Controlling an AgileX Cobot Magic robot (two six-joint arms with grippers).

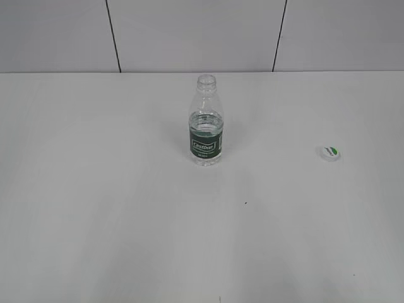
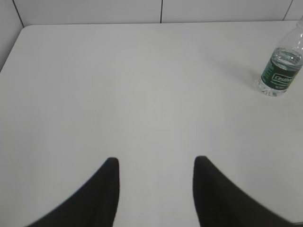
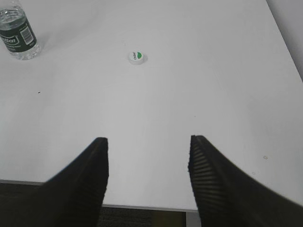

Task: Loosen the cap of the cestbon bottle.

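The cestbon bottle (image 1: 206, 123) stands upright near the middle of the white table, its neck open with no cap on it. It also shows in the left wrist view (image 2: 281, 66) at the far right and in the right wrist view (image 3: 18, 33) at the top left. The white cap (image 1: 329, 153) with its green mark lies on the table to the bottle's right, also in the right wrist view (image 3: 137, 57). My left gripper (image 2: 156, 163) is open and empty over bare table. My right gripper (image 3: 148, 142) is open and empty near the table's front edge. Neither shows in the exterior view.
The white table (image 1: 126, 208) ends at a tiled wall (image 1: 189, 31) behind. Its front edge (image 3: 142, 207) shows below my right gripper, and its right edge (image 3: 284, 42) runs along the right of that view.
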